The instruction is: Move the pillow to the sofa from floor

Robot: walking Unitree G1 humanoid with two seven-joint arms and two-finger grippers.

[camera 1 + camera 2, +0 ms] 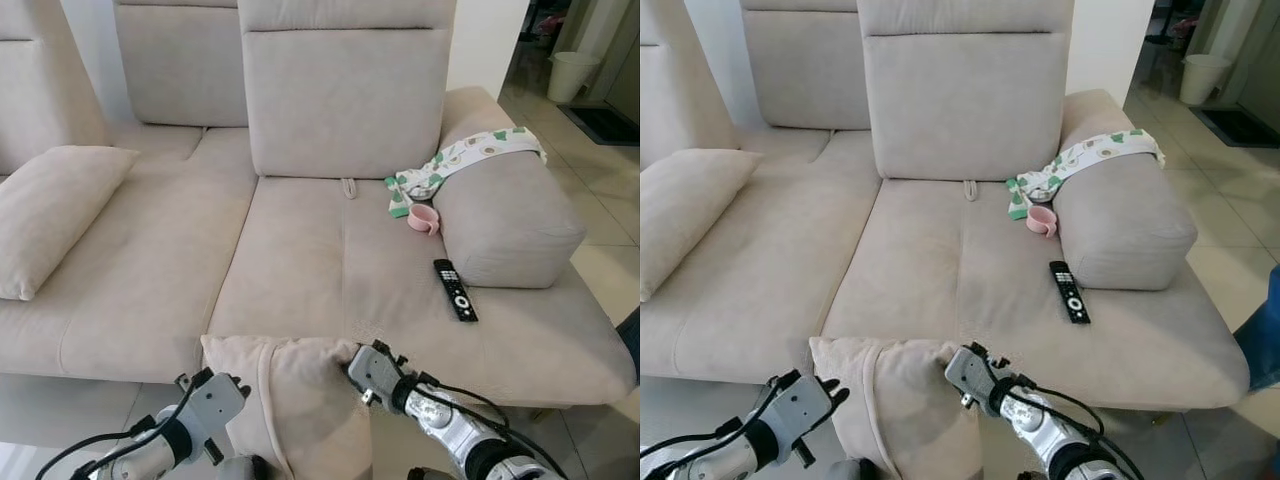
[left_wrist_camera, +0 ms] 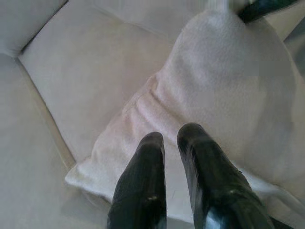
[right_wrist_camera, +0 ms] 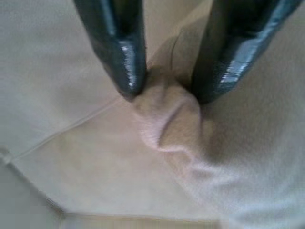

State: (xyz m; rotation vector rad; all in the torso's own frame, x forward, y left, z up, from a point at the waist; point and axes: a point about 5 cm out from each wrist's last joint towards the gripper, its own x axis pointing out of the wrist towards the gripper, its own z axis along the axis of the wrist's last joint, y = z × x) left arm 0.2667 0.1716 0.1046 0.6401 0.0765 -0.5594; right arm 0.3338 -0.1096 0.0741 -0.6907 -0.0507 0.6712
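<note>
A beige pillow (image 1: 300, 400) stands on edge against the sofa's front edge (image 1: 150, 365), low in the eye views, its top level with the seat. My right gripper (image 3: 167, 90) is shut on a bunched fold of the pillow's upper right corner, with fabric pinched between its black fingers (image 3: 119, 52). In the left eye view this gripper (image 1: 362, 366) sits at the pillow's right side. My left gripper (image 2: 171, 138) has its fingers close together and lies against the pillow's left face (image 2: 219, 86); its body (image 1: 212, 398) is just left of the pillow.
On the sofa seat lie a black remote (image 1: 455, 290), a pink cup (image 1: 423, 218) and a patterned cloth (image 1: 470, 155) draped over the right armrest (image 1: 510, 225). A second beige pillow (image 1: 50, 215) rests at the left. A white bin (image 1: 573, 75) stands far right.
</note>
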